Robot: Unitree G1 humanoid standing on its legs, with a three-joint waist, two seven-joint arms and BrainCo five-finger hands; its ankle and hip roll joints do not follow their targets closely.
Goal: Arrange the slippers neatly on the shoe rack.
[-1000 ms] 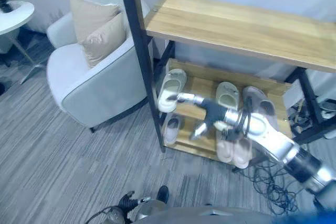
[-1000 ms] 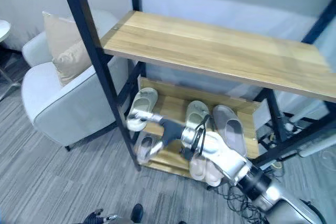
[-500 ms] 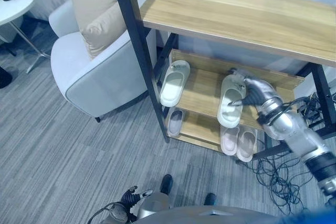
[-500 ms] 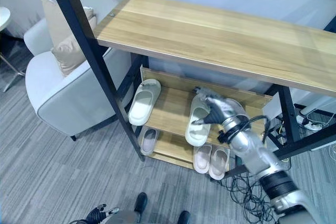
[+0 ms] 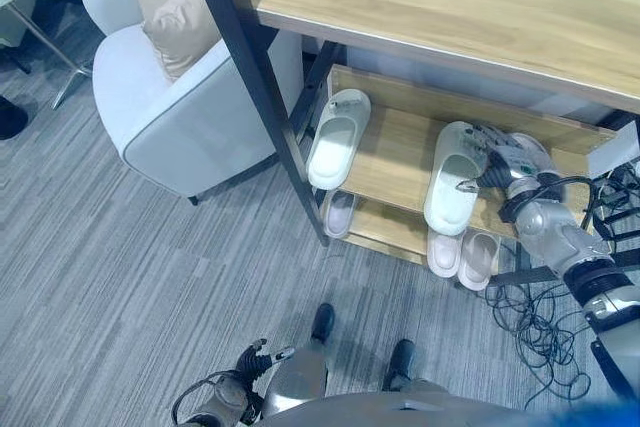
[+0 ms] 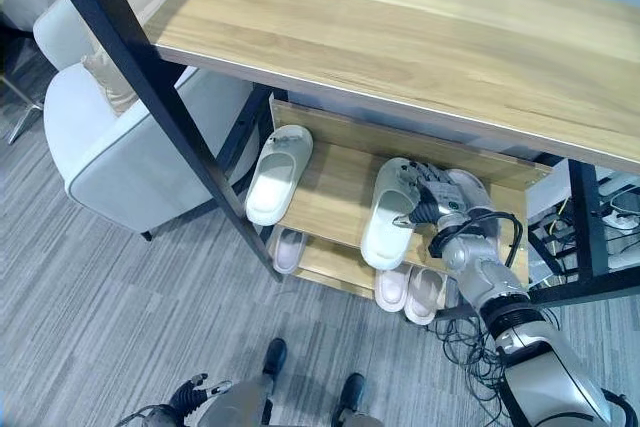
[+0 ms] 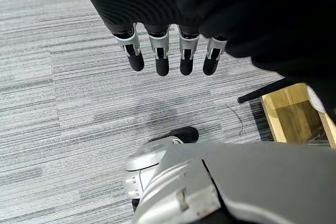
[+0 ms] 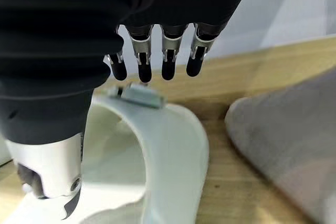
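Two white slippers lie on the rack's middle shelf (image 5: pixel 395 162): one at the left end (image 5: pixel 338 137), one right of the middle (image 5: pixel 455 179) with its heel past the front edge. My right hand (image 5: pixel 500 162) rests at that right slipper's strap. In the right wrist view its fingers (image 8: pixel 168 61) hang relaxed just above the strap (image 8: pixel 173 140), the thumb (image 8: pixel 47 166) down in the opening. A grey slipper (image 8: pixel 294 145) lies close beside it. My left hand (image 7: pixel 168 59) hangs open over the carpet.
A pale pink pair (image 5: pixel 462 252) and one greyish slipper (image 5: pixel 340 213) sit on the lower shelf. The wooden top shelf (image 5: pixel 450 2) overhangs the rack; a black post (image 5: pixel 255 97) stands at its front left. A light armchair (image 5: pixel 190 122) with a beige cushion stands to the left.
The right hand swung from the left white slipper across to the right white slipper and has stayed at its strap. The camera has tilted, shifting the whole picture.
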